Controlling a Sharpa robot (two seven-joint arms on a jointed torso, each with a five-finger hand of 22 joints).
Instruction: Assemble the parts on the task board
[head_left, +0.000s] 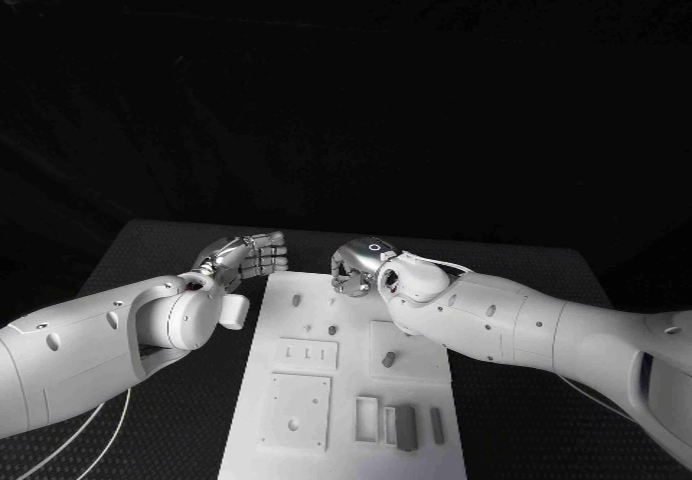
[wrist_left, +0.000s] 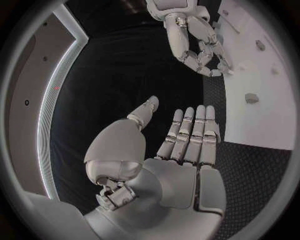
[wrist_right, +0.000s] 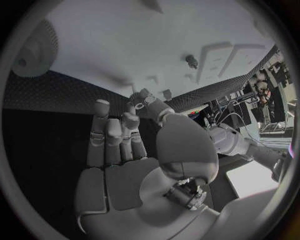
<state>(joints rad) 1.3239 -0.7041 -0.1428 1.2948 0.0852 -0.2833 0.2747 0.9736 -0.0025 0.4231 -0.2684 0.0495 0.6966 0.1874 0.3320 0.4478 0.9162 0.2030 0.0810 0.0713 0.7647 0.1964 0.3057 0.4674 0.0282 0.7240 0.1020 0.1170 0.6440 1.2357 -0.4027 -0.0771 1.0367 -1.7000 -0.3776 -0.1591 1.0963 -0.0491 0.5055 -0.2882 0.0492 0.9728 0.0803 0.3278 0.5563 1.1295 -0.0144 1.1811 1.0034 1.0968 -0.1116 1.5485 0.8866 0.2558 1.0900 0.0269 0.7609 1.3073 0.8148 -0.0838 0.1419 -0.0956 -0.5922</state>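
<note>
We see the white task board (head_left: 346, 440) on the black tabletop (head_left: 173, 250), grey parts (head_left: 404, 427) at its near end. At its far end, left robot hand (head_left: 248, 255) hovers empty, fingers apart, and right robot hand (head_left: 361, 265) holds a small part.

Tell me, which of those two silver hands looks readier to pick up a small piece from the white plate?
Probably the right hand: it is down at the task board's far end and already holds a small part. The left hand hangs beside the board, over the black table. It holds nothing.
</note>
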